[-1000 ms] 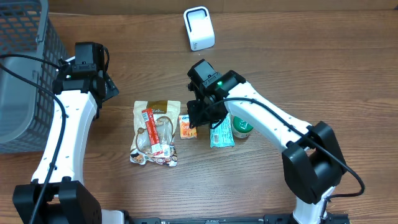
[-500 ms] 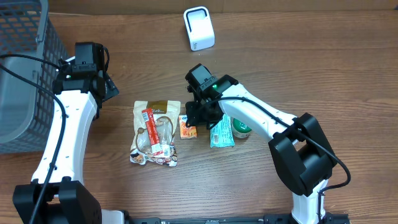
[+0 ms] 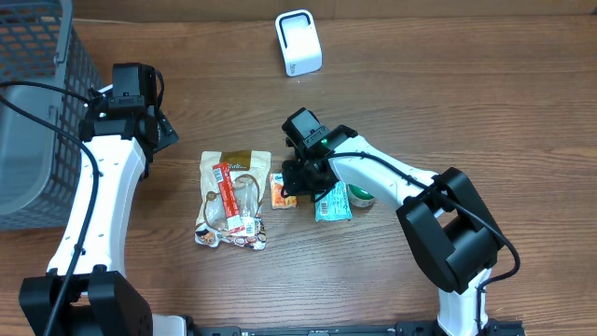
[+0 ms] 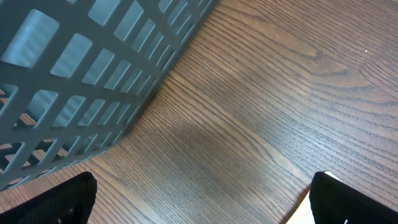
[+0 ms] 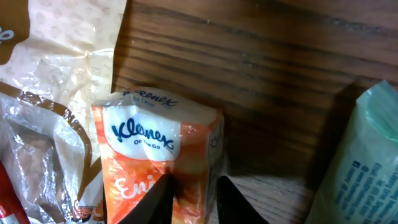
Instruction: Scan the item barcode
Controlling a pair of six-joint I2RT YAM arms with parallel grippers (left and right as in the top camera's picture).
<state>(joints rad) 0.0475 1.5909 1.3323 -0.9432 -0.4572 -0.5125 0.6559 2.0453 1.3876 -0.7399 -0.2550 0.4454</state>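
A small orange and white Kleenex tissue pack (image 3: 278,190) (image 5: 155,140) lies on the wooden table between a clear snack bag and a teal packet. My right gripper (image 3: 297,184) (image 5: 196,200) is down on it, its two dark fingers pinching the pack's right edge so the wrapper creases. The white scanner (image 3: 298,42) stands at the table's far edge, well apart. My left gripper (image 3: 159,133) (image 4: 202,200) hangs wide open over bare wood beside the basket, holding nothing. A barcode shows on the teal packet in the overhead view.
A grey mesh basket (image 3: 37,103) (image 4: 93,68) fills the far left. A clear snack bag with a red stick (image 3: 233,198) (image 5: 43,118) lies left of the pack. The teal packet (image 3: 333,201) (image 5: 367,155) and a green-lidded item (image 3: 362,194) lie right of it.
My right gripper has dropped slightly toward the near side and narrowed its jaws onto the tissue pack's edge. The left arm has stayed still.
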